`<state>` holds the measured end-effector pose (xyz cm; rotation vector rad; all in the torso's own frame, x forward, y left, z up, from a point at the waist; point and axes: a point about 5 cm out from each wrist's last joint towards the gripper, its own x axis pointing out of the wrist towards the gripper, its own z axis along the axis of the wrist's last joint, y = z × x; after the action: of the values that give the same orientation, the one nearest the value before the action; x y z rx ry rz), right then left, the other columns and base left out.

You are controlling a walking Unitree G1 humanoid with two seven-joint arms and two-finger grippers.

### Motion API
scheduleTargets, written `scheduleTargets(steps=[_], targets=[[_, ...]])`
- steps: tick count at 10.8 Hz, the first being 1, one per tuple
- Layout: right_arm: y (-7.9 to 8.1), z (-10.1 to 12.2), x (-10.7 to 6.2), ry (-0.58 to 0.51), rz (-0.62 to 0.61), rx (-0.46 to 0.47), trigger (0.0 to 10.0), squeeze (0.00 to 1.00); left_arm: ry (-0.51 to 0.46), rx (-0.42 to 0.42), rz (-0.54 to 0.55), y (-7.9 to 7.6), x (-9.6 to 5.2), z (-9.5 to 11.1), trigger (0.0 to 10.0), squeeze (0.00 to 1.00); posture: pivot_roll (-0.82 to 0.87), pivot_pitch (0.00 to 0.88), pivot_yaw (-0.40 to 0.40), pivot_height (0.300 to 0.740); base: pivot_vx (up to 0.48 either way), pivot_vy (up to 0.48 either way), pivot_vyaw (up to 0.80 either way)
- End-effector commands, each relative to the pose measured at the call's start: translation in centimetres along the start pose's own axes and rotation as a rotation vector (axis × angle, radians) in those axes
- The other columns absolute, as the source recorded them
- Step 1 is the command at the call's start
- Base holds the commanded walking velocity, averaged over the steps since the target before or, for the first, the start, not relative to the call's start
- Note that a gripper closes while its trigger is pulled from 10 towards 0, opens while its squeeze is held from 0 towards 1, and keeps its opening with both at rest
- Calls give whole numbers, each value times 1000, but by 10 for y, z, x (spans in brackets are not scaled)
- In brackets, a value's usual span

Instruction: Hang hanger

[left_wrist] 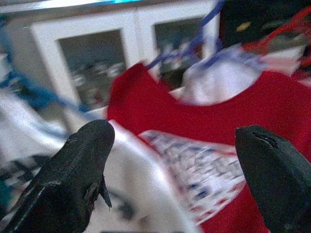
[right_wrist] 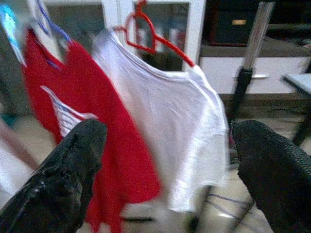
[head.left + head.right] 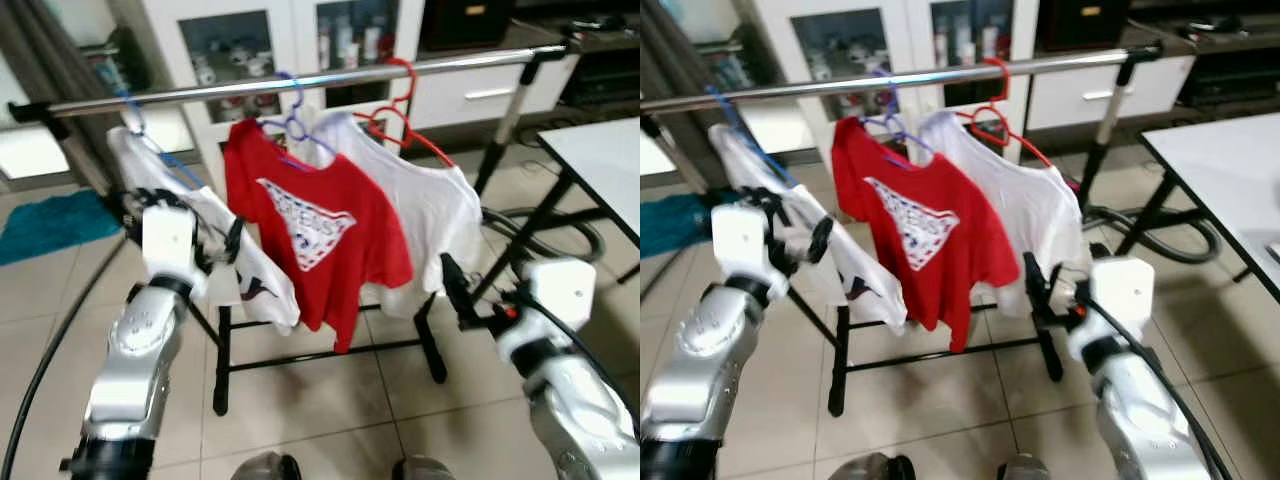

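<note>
Your left pincer (image 3: pixel 215 245) is raised at about 9 o'clock in the head view, fingers spread wide and holding nothing, just in front of the white shirt (image 3: pixel 205 235) that hangs from a blue hanger (image 3: pixel 150 150) near the rail's left end. Your right pincer (image 3: pixel 455 295) sits at about 4 o'clock, also gaping wide and empty, close to the lower edge of the second white shirt (image 3: pixel 420 215). You have 3 garments on the silver rail (image 3: pixel 300 85): the red shirt (image 3: pixel 310 230) on a purple hanger (image 3: pixel 295 120) in the middle, and the second white one on a red hanger (image 3: pixel 400 120) toward 1 o'clock. You can see a white desk (image 3: pixel 600 160) at 3 o'clock
</note>
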<state>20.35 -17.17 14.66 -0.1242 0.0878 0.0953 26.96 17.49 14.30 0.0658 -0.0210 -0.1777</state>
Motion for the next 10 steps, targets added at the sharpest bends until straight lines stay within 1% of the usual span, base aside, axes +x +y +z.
scheduleTargets(steps=[1,2,3,4,5,6,7,8,9,10], targets=[[1,3,0,13,-35,-74,10000,1000,19,-13,-1,-2,-5,0,10000,1000,-133,0,108,740,0,0,0],[3,5,6,-4,-117,-156,10000,1000,40,21,13,-3,-17,-5,10000,1000,-106,0,80,740,0,0,0],[7,15,14,-127,-154,-116,10000,0,74,40,24,-5,-26,-8,10000,0,-89,0,77,740,0,0,0],[17,7,14,-70,22,65,10000,0,101,20,10,-13,-29,-9,10000,0,-91,0,63,740,0,0,0],[13,-1,14,6,41,160,10000,0,95,14,-20,-23,-23,-5,10000,0,-107,0,57,740,0,0,0],[7,-1,20,-8,57,182,10000,0,44,30,-68,-32,-7,-2,10000,0,-120,0,60,740,0,0,0],[3,2,24,-34,51,186,10000,0,14,72,-92,-33,-4,4,10000,0,-128,0,64,740,0,0,0],[-1,0,24,-49,38,175,10000,0,36,93,-61,-28,-5,-1,10000,0,-127,0,57,740,0,0,0],[-1,-2,25,-33,34,84,10000,0,53,47,-51,-25,-9,-1,10000,0,-135,0,60,740,0,0,800],[5,-10,36,-17,71,84,10000,0,35,32,-76,-31,-4,-5,10000,0,-85,0,27,740,259,0,800]])
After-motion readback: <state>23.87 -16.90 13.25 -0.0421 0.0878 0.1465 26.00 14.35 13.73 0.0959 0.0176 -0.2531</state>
